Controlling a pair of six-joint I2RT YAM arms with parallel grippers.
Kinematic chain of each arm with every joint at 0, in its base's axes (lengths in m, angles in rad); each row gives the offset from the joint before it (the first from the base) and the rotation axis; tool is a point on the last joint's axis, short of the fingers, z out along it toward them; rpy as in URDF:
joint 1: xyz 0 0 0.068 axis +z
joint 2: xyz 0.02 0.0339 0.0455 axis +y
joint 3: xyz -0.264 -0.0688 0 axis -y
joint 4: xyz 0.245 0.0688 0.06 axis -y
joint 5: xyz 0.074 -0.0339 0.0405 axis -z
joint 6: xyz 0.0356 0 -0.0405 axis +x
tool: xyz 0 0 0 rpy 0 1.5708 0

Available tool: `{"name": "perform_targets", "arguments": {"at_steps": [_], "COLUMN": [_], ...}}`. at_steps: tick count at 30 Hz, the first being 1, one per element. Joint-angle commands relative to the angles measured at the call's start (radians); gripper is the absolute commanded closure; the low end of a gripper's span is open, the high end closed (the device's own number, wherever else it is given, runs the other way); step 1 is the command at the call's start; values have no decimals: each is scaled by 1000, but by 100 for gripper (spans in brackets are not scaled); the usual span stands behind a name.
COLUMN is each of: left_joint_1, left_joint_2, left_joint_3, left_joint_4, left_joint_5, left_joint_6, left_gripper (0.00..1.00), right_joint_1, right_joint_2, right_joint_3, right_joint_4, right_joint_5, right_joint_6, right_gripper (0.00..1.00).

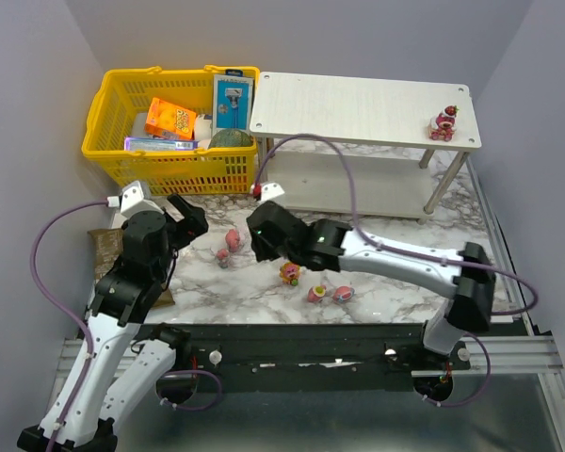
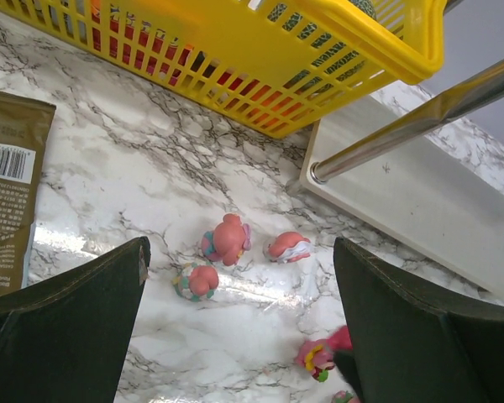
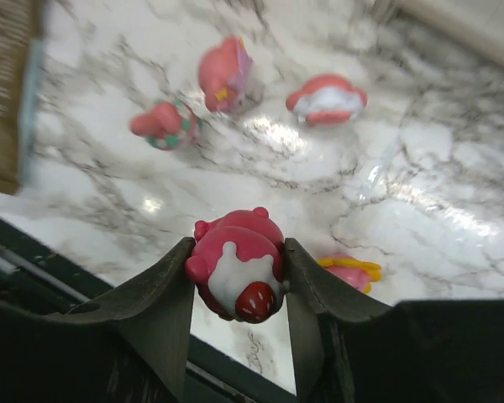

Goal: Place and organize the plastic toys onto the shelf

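Note:
My right gripper point(image 3: 238, 277) is shut on a red bear toy with a white patch and a strawberry point(image 3: 235, 270), held above the marble table. Below it lie a pink bear point(image 3: 225, 74), a pink toy with a green ring point(image 3: 161, 124), a pink-and-white capsule point(image 3: 326, 96) and a yellow-petalled toy point(image 3: 351, 271). My left gripper point(image 2: 239, 336) is open and empty above the same toys point(image 2: 227, 239). The white shelf point(image 1: 358, 104) stands at the back right with one red toy point(image 1: 443, 122) on its top right corner. In the top view the right gripper point(image 1: 262, 235) hovers above the loose toys point(image 1: 290, 273).
A yellow mesh basket point(image 1: 169, 118) with boxed goods stands left of the shelf. A brown packet point(image 2: 8, 193) lies on the table at the left. The shelf's silver leg point(image 2: 420, 117) and lower tier point(image 2: 428, 201) are close ahead of my left gripper.

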Motion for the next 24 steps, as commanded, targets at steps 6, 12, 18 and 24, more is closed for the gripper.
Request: {"name": "perform_targets", "arguments": {"at_steps": [6, 12, 18, 24], "left_joint_1": [-4, -4, -4, -4], "left_joint_2": [28, 67, 86, 112], "left_joint_3": [-4, 30, 36, 44], "left_joint_4": [157, 180, 217, 241], "left_joint_5": [57, 77, 96, 116], "left_joint_6": [19, 75, 82, 98], "left_gripper": [1, 1, 1, 1], "right_joint_1": [-175, -324, -457, -597], "right_joint_2": [-264, -264, -259, -259], "right_joint_3": [246, 465, 571, 611], "right_joint_4": [-280, -507, -592, -595], "right_joint_5": [-13, -45, -99, -166], "right_joint_6": [-222, -305, -356, -397], "right_gripper": [76, 74, 73, 72]}}
